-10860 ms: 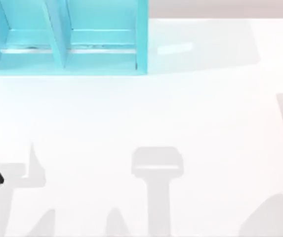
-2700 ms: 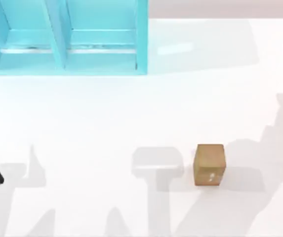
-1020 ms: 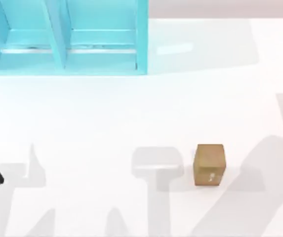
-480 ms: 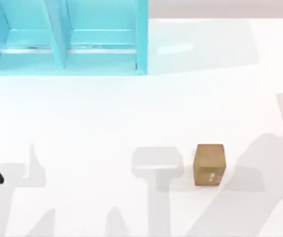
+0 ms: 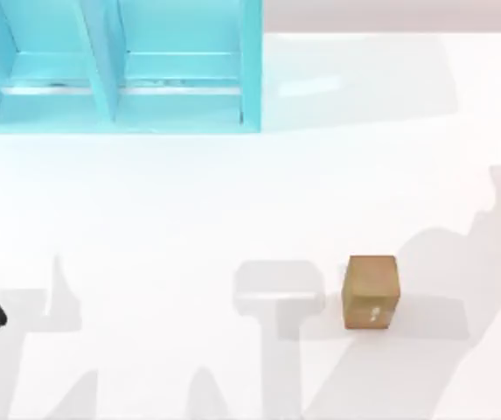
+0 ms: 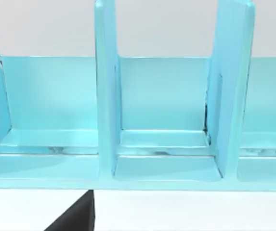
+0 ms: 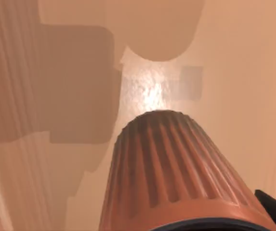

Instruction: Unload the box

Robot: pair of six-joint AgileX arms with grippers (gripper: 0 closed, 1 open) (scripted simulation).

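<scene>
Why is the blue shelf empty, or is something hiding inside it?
Empty as far as visible: the shelf compartments show bare blue floors and walls.

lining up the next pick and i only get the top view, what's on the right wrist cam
observer: a ribbed orange cylinder, very close, with tan walls around it.
operator: ok and the left wrist cam
observer: it faces the open front of the blue rack, with two upright dividers in view.
</scene>
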